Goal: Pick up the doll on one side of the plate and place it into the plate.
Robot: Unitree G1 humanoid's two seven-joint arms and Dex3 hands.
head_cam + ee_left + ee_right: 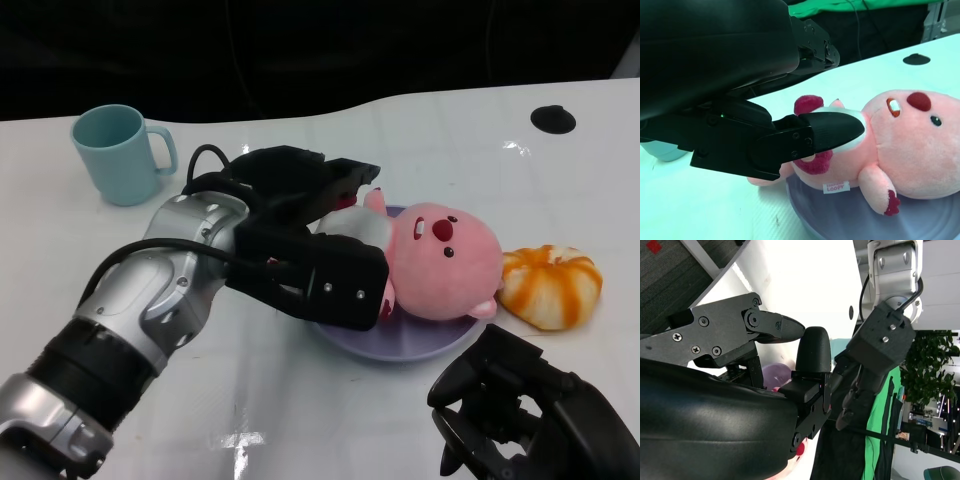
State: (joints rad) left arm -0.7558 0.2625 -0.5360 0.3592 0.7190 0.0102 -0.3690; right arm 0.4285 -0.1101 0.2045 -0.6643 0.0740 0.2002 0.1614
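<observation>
light falls bright and even from above; the white table [420,130] throws small glare patches, and beyond its far edge all is dark. my left hand [310,245] casts a soft shadow. at my left wrist the near shell is blurred; my right wrist view is washed out.

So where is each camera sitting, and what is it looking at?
Head view: up on the robot, looking down at the table; both arms show, the left hand open at the pink doll on the purple plate.
Left wrist view: behind the left hand, looking along its fingers at the doll.
Right wrist view: behind the right hand, turned sideways.
The head and left wrist views share doll and plate.
</observation>
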